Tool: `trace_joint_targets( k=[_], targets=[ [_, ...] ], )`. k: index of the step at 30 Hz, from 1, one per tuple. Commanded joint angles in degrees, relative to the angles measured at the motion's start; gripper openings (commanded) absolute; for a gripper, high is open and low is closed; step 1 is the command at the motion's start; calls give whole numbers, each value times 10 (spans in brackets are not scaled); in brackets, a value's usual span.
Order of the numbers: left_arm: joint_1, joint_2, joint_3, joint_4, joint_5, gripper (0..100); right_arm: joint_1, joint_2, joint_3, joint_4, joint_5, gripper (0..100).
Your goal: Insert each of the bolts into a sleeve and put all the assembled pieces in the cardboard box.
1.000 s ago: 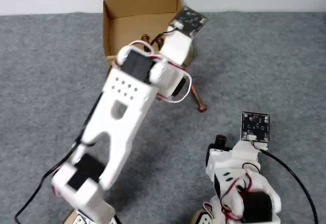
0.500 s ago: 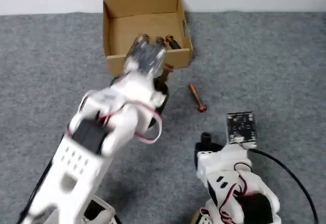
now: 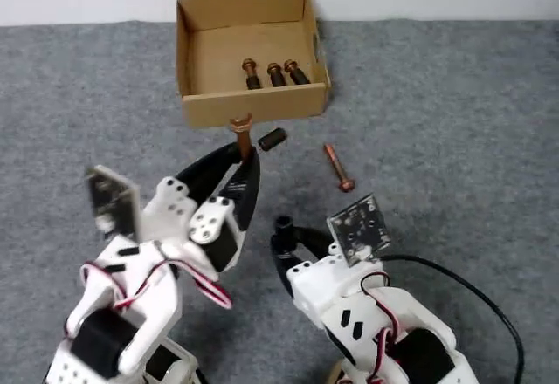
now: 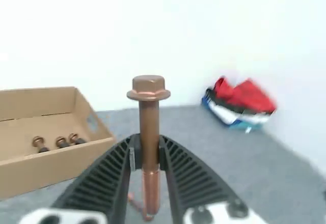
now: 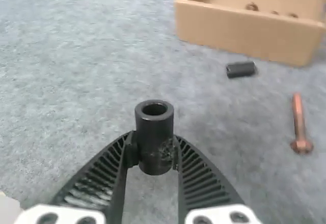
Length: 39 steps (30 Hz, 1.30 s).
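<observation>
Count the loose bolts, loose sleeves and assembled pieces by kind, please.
Assembled pieces, in the cardboard box: 3
Loose bolts: 2, one in the left pincer, one on the carpet
Loose sleeves: 2, one in the right pincer, one on the carpet
Total: 7

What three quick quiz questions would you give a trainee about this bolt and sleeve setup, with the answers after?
1. True or false: the left gripper is shut on a bolt that stands upright between its fingers.
2. Multiple choice: how many assembled pieces lie in the cardboard box? A: two. B: three. C: five.
3. Fill the gap: the right gripper holds a black ____.

Key: 1 true; 2 B; 3 sleeve.
</observation>
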Motion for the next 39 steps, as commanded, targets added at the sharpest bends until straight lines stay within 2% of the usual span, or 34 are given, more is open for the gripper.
trace_joint_targets(
  k=[1,4,14,20,24,36,39],
  targets=[
    [4,-33,-8,-24,68,3,-11,1,-3,-40,37,8],
    [4,-45,-4,-21,98,3,-11,1,-4,-54,58,8],
    [7,-48,-3,35,101,3,-11,1,-39,-71,79,8],
    [46,-48,26,32,101,3,-13,1,-47,-71,80,8],
    [46,-49,49,32,101,3,-13,1,-52,-73,101,8],
    [47,-50,105,-4,101,3,-13,1,-69,-70,103,8],
    [48,-50,105,9,101,3,-11,1,-69,-70,103,8]
  ],
)
